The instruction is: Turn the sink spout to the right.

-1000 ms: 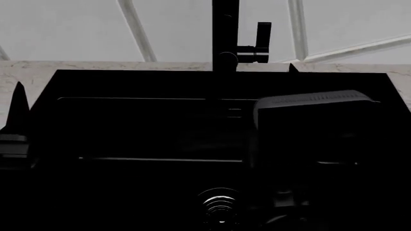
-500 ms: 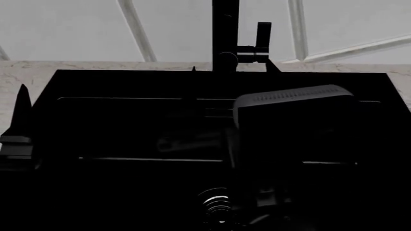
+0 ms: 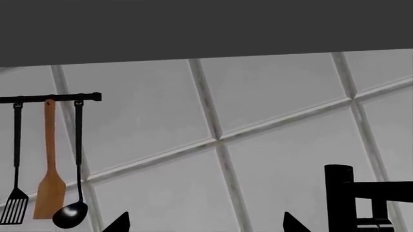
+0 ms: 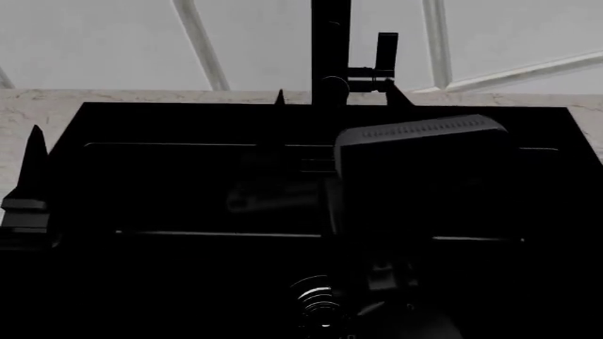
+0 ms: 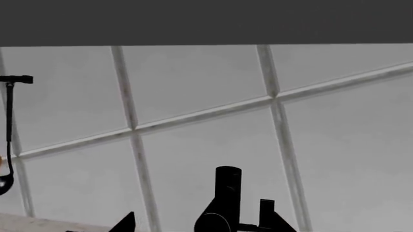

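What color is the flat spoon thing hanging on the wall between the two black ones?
The wooden spatula is orange-brown, seen best in the left wrist view.

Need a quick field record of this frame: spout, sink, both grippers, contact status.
sink spout: black faucet column upright behind the basin, centred; tube arm not clearly separable in the dark render
lever handle: small upright black lever on the column's side stub
sink: black basin, ringed drain near front
right gripper: fingertips either side of the column base, open
left gripper: at the basin's left edge, away from faucet; state unclear
contact: none visible
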